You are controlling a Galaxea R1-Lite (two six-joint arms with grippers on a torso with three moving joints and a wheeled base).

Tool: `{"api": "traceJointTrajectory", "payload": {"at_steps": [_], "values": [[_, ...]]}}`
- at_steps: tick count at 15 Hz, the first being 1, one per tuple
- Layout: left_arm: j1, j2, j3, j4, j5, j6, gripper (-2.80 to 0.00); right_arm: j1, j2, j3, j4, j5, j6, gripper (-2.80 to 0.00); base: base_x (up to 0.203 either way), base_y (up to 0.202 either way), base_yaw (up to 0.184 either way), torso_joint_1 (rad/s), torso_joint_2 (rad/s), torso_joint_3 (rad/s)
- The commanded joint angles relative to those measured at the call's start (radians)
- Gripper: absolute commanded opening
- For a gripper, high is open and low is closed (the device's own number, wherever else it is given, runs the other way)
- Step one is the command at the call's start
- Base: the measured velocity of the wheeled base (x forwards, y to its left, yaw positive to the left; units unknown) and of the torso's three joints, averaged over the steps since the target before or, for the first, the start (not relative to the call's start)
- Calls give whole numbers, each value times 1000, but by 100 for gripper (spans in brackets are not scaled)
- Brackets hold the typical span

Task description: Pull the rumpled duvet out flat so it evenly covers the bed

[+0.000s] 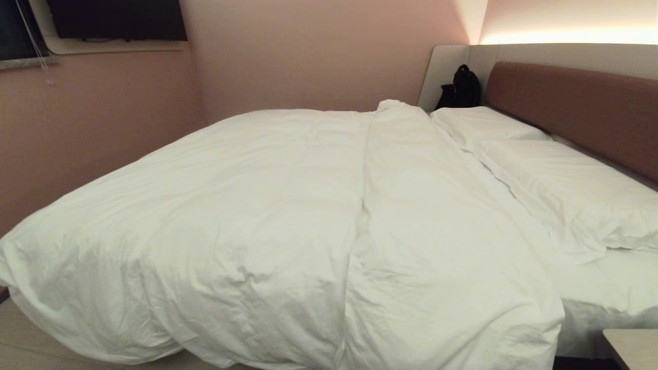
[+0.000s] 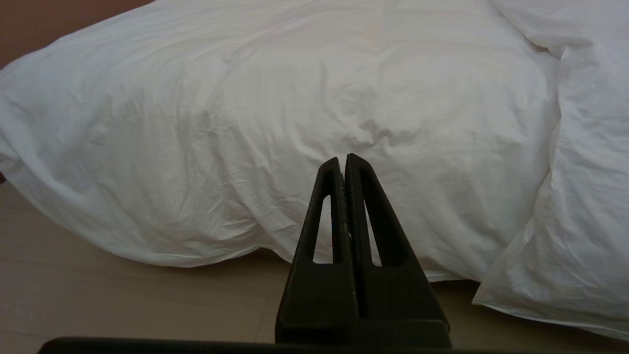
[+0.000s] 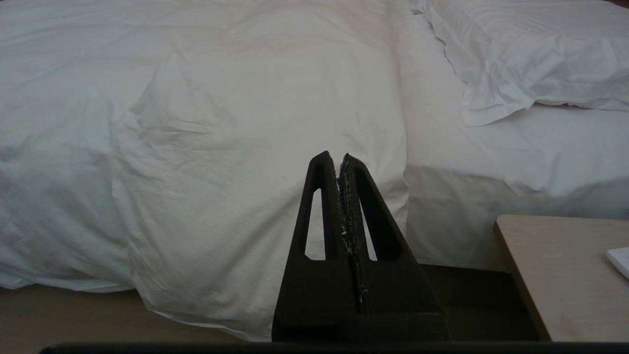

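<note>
1. My left gripper (image 2: 344, 160) has its fingers pressed flat together with nothing between them. It hangs clear of the duvet (image 2: 295, 98), over the floor (image 2: 123, 305) just short of the overhanging edge.
2. My right gripper (image 3: 334, 158) is the same: fingers closed together, empty, and pointing at the duvet's doubled-over strip where it drops down the side of the bed (image 3: 516, 162). A table (image 3: 555, 275) stands just beside it.
3. Neither arm shows in the head view, so I judge nothing has been taken hold of yet.
4. The duvet lies heaped toward the foot, on my left. It sags over the near side almost to the floor, and a long fold runs straight away from me across the bed.
5. Right of that fold, bare sheet shows, and the pillows (image 1: 565, 185) lie uncovered along the headboard (image 1: 581, 113).
6. The bed's long axis runs left to right before me, with the head at the right. The folded band crosses it, so the cover needs to travel rightward, toward the pillows.
7. I expect it to handle as soft, puffy and bulky. It should be light for its size, but limp enough to drag and bunch rather than slide as one piece.
8. The creased cotton should pinch easily. I would grip the free edge of the folded band near my side, where cloth hangs loose, and not the plump middle.
</note>
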Motion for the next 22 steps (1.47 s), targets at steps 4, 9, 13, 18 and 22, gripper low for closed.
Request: {"api": "traceJointTrajectory", "payload": {"at_steps": [4, 9, 13, 18, 22], "values": [[0, 0, 0, 3, 4, 2, -280, 0, 0, 0, -1, 0, 0, -280, 0, 0, 0, 0, 0, 0], [0, 0, 0, 4, -1, 5, -280, 0, 0, 0, -1, 0, 0, -280, 0, 0, 0, 0, 0, 0], [0, 0, 0, 3, -1, 5, -280, 0, 0, 0, -1, 0, 0, -280, 0, 49, -3, 1, 0, 1], [0, 0, 0, 1, 1, 0, -280, 0, 0, 0, -1, 0, 2, -280, 0, 194, 0, 2, 2, 3], [0, 0, 0, 1, 2, -3, -280, 0, 0, 0, -1, 0, 2, -280, 0, 196, 0, 2, 2, 3]]}}
